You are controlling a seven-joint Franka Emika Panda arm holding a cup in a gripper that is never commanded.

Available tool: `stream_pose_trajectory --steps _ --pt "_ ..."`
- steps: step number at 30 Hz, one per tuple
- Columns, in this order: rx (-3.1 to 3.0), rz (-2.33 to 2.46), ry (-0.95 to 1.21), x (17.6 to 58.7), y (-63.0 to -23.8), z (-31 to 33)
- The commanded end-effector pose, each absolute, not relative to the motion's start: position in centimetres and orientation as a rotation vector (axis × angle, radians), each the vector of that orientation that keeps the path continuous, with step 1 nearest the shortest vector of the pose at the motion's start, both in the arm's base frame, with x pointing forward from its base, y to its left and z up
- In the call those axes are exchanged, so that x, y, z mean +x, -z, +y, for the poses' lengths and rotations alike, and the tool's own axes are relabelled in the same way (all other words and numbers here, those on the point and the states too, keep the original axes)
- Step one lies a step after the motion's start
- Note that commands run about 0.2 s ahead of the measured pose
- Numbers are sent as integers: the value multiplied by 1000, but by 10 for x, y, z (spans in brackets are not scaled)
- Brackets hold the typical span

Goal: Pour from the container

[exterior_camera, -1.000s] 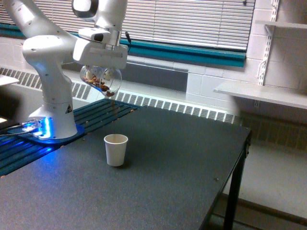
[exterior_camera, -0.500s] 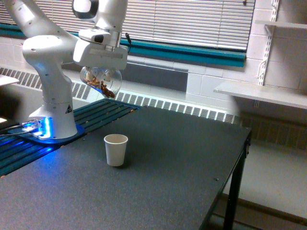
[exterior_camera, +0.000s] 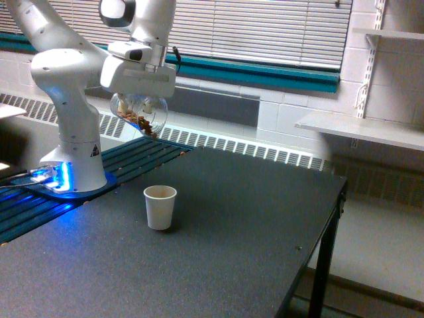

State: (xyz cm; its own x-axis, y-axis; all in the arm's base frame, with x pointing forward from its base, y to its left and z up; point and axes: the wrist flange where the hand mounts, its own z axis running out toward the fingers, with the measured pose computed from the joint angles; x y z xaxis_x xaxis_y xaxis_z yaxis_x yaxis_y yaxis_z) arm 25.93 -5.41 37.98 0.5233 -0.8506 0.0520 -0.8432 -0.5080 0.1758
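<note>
A white robot arm's gripper (exterior_camera: 138,99) is clamped on a clear cup (exterior_camera: 140,112), holding it tipped high above the dark table (exterior_camera: 252,218), toward the far left of the scene. Brown bits sit inside the clear cup, gathered toward its lowered lip. A white paper cup (exterior_camera: 160,207) stands upright on the table below, nearer the camera and slightly right. The pour appears to be mid-step, with contents left in the clear cup. The next move likely calls for a steeper tilt, with the lip kept in line over the paper cup's mouth.
</note>
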Motion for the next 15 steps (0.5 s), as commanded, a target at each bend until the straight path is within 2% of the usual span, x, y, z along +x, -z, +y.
stream_pose_trajectory --steps 1,15 --pt "2587 -1428 91 256 -369 -55" --pt "2590 -1433 119 253 -363 -54"
